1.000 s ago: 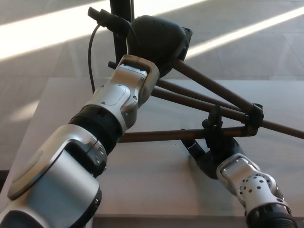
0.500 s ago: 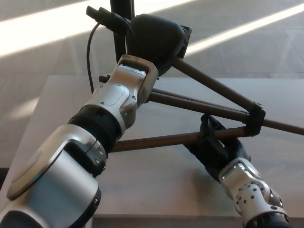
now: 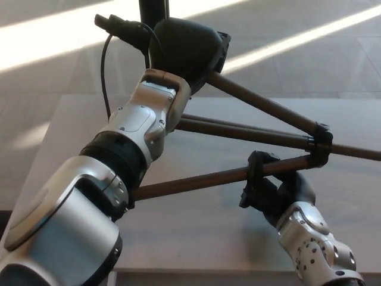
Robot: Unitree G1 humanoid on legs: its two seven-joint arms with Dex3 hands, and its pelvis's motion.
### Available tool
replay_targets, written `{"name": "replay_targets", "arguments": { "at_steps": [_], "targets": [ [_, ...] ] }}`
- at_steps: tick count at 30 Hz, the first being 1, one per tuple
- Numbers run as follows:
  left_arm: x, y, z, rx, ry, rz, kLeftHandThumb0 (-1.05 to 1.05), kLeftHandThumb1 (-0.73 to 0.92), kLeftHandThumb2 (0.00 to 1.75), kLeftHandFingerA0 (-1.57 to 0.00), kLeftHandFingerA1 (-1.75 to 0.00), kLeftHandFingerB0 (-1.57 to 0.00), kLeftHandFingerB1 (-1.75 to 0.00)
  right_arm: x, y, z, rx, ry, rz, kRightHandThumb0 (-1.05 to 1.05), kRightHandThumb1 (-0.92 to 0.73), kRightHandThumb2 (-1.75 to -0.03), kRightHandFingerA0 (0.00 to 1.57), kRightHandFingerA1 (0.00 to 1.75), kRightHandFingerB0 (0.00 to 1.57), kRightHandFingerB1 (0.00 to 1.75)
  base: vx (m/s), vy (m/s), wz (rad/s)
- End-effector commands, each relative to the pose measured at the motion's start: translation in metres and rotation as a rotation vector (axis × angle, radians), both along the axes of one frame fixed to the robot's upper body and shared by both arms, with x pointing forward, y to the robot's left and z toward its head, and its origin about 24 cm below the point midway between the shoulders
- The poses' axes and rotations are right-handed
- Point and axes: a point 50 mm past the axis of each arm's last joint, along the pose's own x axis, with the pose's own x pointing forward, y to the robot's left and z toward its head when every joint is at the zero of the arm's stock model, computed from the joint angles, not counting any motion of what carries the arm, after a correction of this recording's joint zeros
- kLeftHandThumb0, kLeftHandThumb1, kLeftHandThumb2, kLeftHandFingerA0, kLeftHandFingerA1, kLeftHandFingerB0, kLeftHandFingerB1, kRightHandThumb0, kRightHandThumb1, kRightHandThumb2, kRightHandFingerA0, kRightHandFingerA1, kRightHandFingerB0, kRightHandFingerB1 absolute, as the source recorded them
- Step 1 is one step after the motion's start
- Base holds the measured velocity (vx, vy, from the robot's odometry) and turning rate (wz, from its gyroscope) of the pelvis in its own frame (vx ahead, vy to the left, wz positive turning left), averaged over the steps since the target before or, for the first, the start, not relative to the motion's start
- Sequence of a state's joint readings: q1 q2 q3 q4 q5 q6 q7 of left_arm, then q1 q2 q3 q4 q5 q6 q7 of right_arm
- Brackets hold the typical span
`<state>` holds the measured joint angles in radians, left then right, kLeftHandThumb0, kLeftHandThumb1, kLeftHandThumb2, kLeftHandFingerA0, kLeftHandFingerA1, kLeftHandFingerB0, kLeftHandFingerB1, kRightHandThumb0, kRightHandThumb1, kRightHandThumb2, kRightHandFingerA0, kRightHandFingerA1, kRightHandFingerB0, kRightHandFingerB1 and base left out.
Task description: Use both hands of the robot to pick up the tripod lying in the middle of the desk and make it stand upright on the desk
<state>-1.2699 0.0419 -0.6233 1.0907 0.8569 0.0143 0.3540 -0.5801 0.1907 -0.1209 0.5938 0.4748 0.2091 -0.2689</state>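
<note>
The black tripod with dark brown tubular metal legs (image 3: 250,134) is held clear of the pale grey rectangular desk (image 3: 357,196), the left hand at 12 o'clock in the head view and the tripod's legs fanning toward 3 and 4 o'clock. Compared with one second ago, the lowest leg has tilted upward on its right end and the left hand has shifted slightly toward 11 o'clock, so the assembly is rotating toward vertical. The left hand (image 3: 187,50) is wrapped around one of the tripod's legs, fingers closed on it. The right hand (image 3: 271,187), at 5 o'clock, has moved up and inward; its fingers are now clamped around the lowest leg. No foot visibly touches the desk, so in all likelihood the lift is under way and the upright placement remains outstanding.
</note>
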Motion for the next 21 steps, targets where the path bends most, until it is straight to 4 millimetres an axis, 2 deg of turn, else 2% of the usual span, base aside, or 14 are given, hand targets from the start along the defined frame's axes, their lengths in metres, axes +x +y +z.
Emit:
{"name": "replay_targets", "arguments": {
  "at_steps": [1, 2, 3, 4, 7, 8, 9, 10, 14, 15, 16, 19, 20, 21],
  "targets": [
    [-0.002, -0.007, 0.004, 0.019, -0.036, -0.04, -0.25, 0.59, 0.84, -0.93, -1.75, -0.8, -1.15, 0.005, -0.012, 0.024, -0.086, -0.08, -0.036, -0.62, -0.47, -1.21, 1.5, 1.5, 1.25, 1.41, 0.0, 0.0, 0.0],
    [-0.002, -0.007, 0.004, 0.031, -0.031, -0.036, -0.25, 0.62, 0.84, -0.92, -1.75, -0.79, -1.2, 0.006, -0.017, 0.03, -0.108, -0.107, -0.019, -0.57, -0.5, -1.18, 1.52, 1.49, 1.26, 1.37, 0.0, 0.0, 0.0],
    [-0.002, -0.005, 0.004, 0.04, -0.033, -0.03, -0.25, 0.62, 0.84, -0.92, -1.74, -0.8, -1.2, 0.006, -0.021, 0.037, -0.128, -0.12, 0.001, -0.61, -0.5, -1.19, 1.49, 1.51, 1.16, 1.35, 0.0, 0.0, 0.0],
    [-0.001, -0.003, 0.004, 0.047, -0.024, -0.023, -0.29, 0.72, 0.78, -0.91, -1.71, -0.78, -1.25, 0.007, -0.029, 0.052, -0.188, -0.166, 0.004, -0.4, -0.53, -1.24, 1.17, 1.75, 0.87, 1.66, 0.0, 0.0, 0.0],
    [0.0, 0.002, 0.003, 0.069, -0.021, -0.019, -0.3, 0.72, 0.73, -0.9, -1.68, -0.77, -1.22, 0.009, -0.042, 0.079, -0.256, -0.219, 0.006, -0.27, -0.5, -1.32, 1.06, 1.75, 0.78, 1.72, 0.0, 0.0, 0.0],
    [0.0, 0.002, 0.002, 0.073, -0.017, -0.018, -0.3, 0.72, 0.73, -0.9, -1.68, -0.77, -1.22, 0.009, -0.042, 0.078, -0.253, -0.214, 0.008, -0.27, -0.5, -1.32, 1.06, 1.75, 0.78, 1.72, 0.0, 0.0, 0.0],
    [0.001, 0.003, 0.002, 0.067, -0.009, -0.011, -0.31, 0.77, 0.7, -0.91, -1.7, -0.75, -1.31, 0.012, -0.047, 0.091, -0.266, -0.236, 0.001, -0.23, -0.52, -1.32, 0.99, 1.75, 0.69, 1.71, 0.0, 0.0, 0.0],
    [0.001, 0.004, 0.001, 0.057, 0.003, -0.001, -0.31, 0.77, 0.7, -0.91, -1.7, -0.75, -1.31, 0.014, -0.054, 0.11, -0.286, -0.268, -0.01, -0.23, -0.52, -1.32, 0.99, 1.75, 0.69, 1.71, 0.0, 0.0, 0.0],
    [0.0, 0.003, 0.0, 0.067, -0.006, -0.01, -0.3, 0.73, 0.79, -0.93, -1.67, -0.79, -1.29, 0.018, -0.064, 0.149, -0.311, -0.339, -0.012, -0.23, -0.54, -1.28, 0.97, 1.75, 0.69, 1.75, 0.0, 0.0, 0.0],
    [0.0, 0.002, 0.0, 0.05, -0.018, -0.018, -0.29, 0.68, 0.82, -0.91, -1.71, -0.78, -1.38, 0.019, -0.065, 0.157, -0.322, -0.341, -0.023, -0.23, -0.57, -1.21, 0.97, 1.75, 0.69, 1.73, 0.0, 0.0, 0.0],
    [0.0, 0.002, 0.0, 0.034, -0.012, -0.021, -0.28, 0.67, 0.85, -0.9, -1.74, -0.77, -1.38, 0.021, -0.067, 0.164, -0.329, -0.35, -0.021, -0.24, -0.59, -1.19, 0.98, 1.75, 0.71, 1.75, 0.0, 0.0, 0.0],
    [0.001, 0.004, -0.001, 0.027, 0.01, -0.009, -0.32, 0.75, 0.8, -0.91, -1.75, -0.76, -1.43, 0.024, -0.069, 0.184, -0.352, -0.394, -0.007, -0.23, -0.61, -1.16, 0.98, 1.75, 0.73, 1.75, 0.0, 0.0, 0.0],
    [0.001, 0.005, 0.0, 0.047, 0.002, 0.0, -0.32, 0.73, 0.75, -0.9, -1.74, -0.74, -1.46, 0.025, -0.071, 0.202, -0.405, -0.427, 0.019, -0.22, -0.47, -1.33, 0.99, 1.75, 0.73, 1.75, 0.0, 0.0, 0.0],
    [0.001, 0.006, 0.0, 0.047, 0.003, 0.001, -0.29, 0.65, 0.78, -0.91, -1.67, -0.78, -1.3, 0.026, -0.071, 0.208, -0.408, -0.434, 0.026, -0.21, -0.42, -1.35, 0.98, 1.75, 0.7, 1.75, 0.0, 0.0, 0.0]
  ]
}}
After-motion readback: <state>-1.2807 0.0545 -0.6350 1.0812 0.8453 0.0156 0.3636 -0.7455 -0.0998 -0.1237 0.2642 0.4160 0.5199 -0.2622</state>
